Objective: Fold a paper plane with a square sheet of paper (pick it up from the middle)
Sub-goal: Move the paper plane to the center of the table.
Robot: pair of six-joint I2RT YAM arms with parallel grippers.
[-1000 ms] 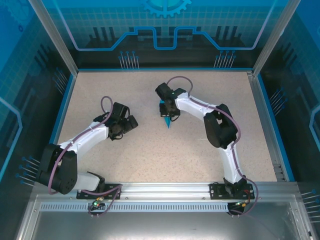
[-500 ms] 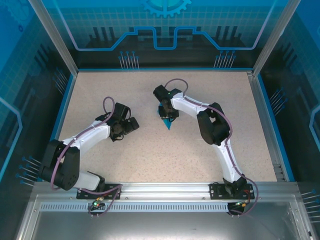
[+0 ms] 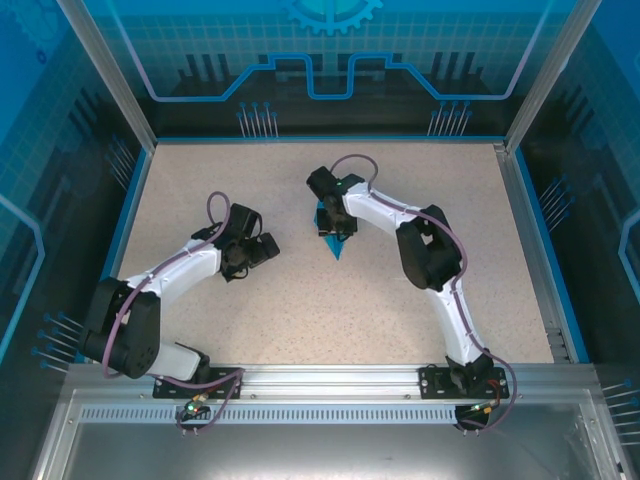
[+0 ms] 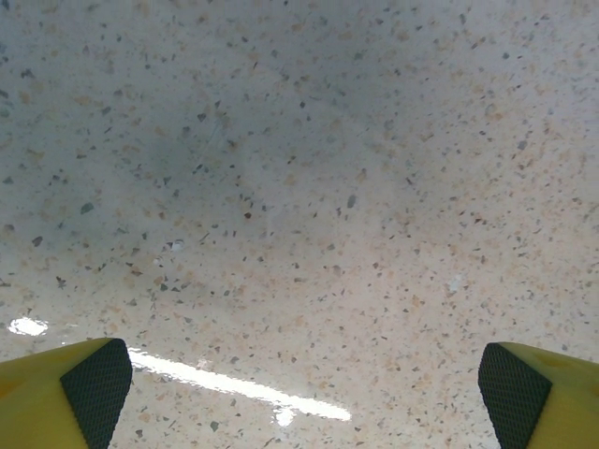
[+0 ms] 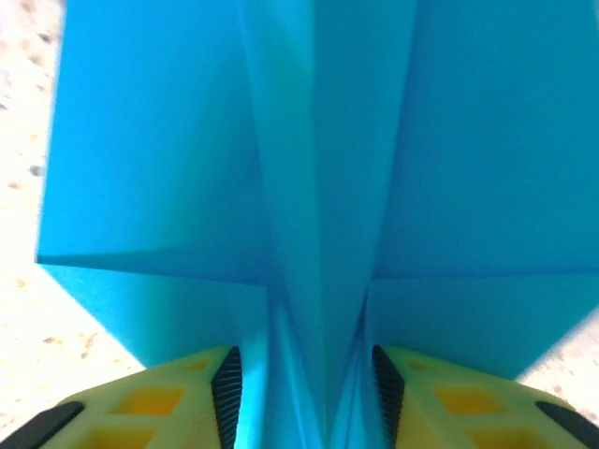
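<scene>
A speckled beige desk [image 3: 300, 320] takes up most of the overhead view, boxed in by blue see-through walls [image 3: 330, 60], with a metal rail [image 3: 330, 378] along its near edge where both arms are bolted. The left arm [image 3: 170, 275] reaches up and inward over the left half of the desk. The right arm [image 3: 430, 260] bends from its base up towards the desk's middle. The left hand [image 3: 255, 248] hangs over bare desk, well apart from the paper. Its own camera shows its two yellow fingers with dark pads [image 4: 94, 383] at the far bottom corners of the picture, so the left hand [image 4: 299, 383] is spread wide with nothing between the fingers but the speckled surface [image 4: 299, 187]. The right hand [image 3: 335, 225] sits over the paper plane [image 3: 336, 247] near the centre of the desk, a little towards the back. From above, the teal-blue nose pokes out just below the hand, pointing towards the near edge. In the right wrist camera the plane [image 5: 318, 187] is very close and partly blurred, with its flat wings spreading to either side and its centre ridge [image 5: 314, 281] running down between the fingers. The right hand [image 5: 304, 393] stands partly open around that ridge, with its black pads [image 5: 226, 393] just beside the folded paper on each side — whether they press on it or merely flank it cannot be told.
</scene>
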